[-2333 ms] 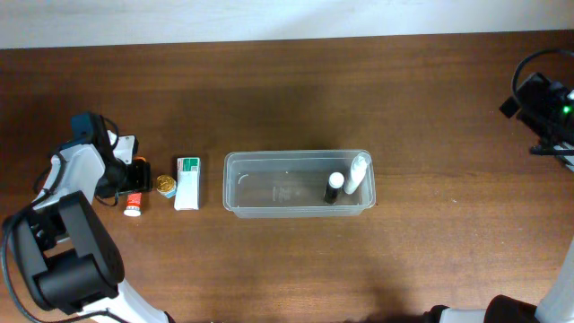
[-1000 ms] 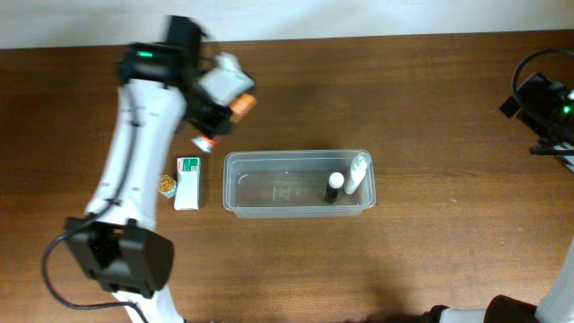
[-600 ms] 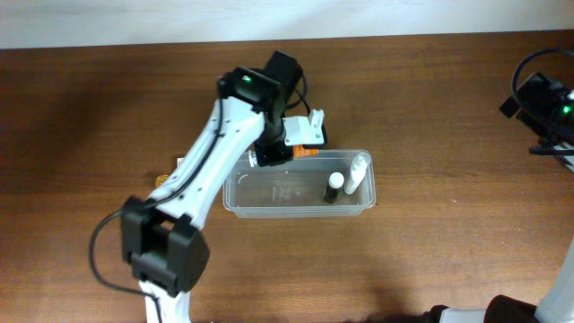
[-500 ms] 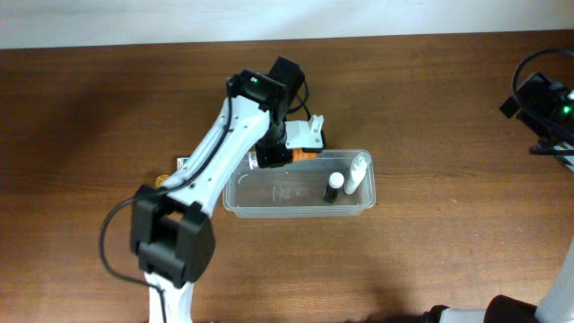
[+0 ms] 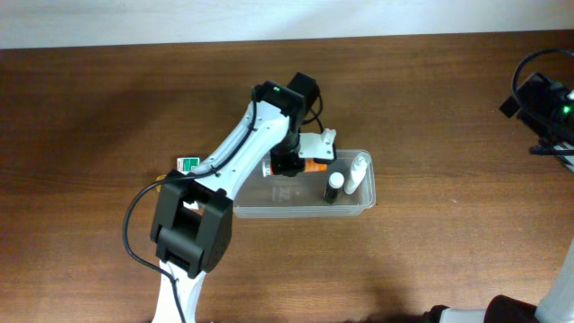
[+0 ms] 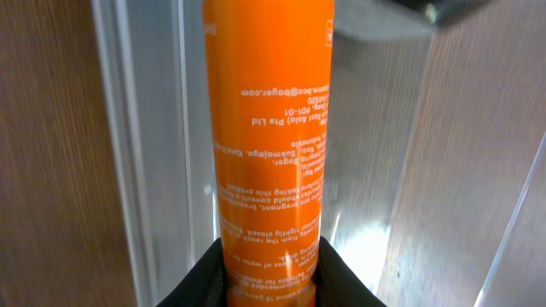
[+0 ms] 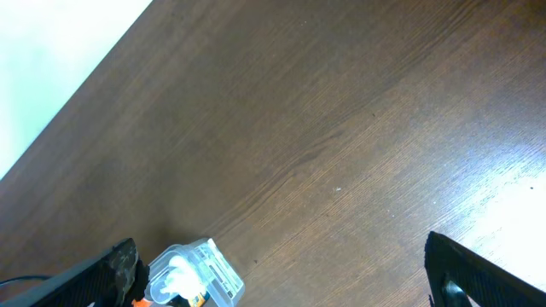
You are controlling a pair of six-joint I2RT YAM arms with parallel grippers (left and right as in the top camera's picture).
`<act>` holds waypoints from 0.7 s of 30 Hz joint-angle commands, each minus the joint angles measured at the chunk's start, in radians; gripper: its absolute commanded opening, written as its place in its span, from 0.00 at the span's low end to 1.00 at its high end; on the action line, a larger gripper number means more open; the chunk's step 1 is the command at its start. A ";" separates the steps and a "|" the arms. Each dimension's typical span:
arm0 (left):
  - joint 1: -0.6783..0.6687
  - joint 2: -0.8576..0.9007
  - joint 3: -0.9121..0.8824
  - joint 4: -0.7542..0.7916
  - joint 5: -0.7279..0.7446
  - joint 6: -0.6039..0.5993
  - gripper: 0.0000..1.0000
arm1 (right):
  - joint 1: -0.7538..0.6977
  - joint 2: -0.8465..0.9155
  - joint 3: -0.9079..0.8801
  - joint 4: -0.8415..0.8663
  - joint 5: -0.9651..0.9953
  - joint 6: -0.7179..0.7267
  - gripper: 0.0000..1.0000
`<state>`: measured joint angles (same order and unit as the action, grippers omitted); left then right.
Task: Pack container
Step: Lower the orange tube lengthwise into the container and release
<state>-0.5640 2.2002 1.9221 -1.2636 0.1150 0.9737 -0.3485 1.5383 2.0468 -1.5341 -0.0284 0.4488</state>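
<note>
The container (image 5: 301,212) is a long clear plastic tub in the middle of the table, and it also shows as a clear wall (image 6: 128,170) in the left wrist view. My left gripper (image 5: 293,165) is shut on an orange tube (image 5: 311,167) with a white cap, held lying flat over the tub's left half. In the left wrist view the orange tube (image 6: 269,145) fills the middle, with black fingers (image 6: 200,275) pressed against both its sides. My right gripper (image 7: 281,260) hangs open and empty at the far right, high above bare wood.
A small white-capped black bottle (image 5: 334,187) and a white bottle (image 5: 357,172) lie in the tub's right end. A green and white box (image 5: 188,164) lies left of the tub, partly under the left arm. The right arm (image 5: 543,100) is at the right edge.
The left arm has swung from the table's left side to the tub, carrying the orange tube. In the last half second it moved a little further right, over the tub. The right arm has not moved.
</note>
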 commanded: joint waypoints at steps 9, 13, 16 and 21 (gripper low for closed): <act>-0.010 0.010 -0.005 0.047 0.085 0.019 0.25 | -0.006 0.004 0.008 0.001 -0.005 0.005 0.98; -0.010 0.010 -0.005 0.059 0.091 0.019 0.25 | -0.006 0.004 0.008 0.001 -0.005 0.005 0.98; -0.010 0.010 -0.008 0.060 0.092 0.019 0.25 | -0.006 0.004 0.008 0.001 -0.005 0.005 0.98; -0.010 0.010 -0.031 0.066 0.119 0.019 0.25 | -0.006 0.004 0.008 0.001 -0.005 0.005 0.98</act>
<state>-0.5751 2.2002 1.9125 -1.2041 0.1864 0.9741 -0.3485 1.5383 2.0468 -1.5341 -0.0284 0.4492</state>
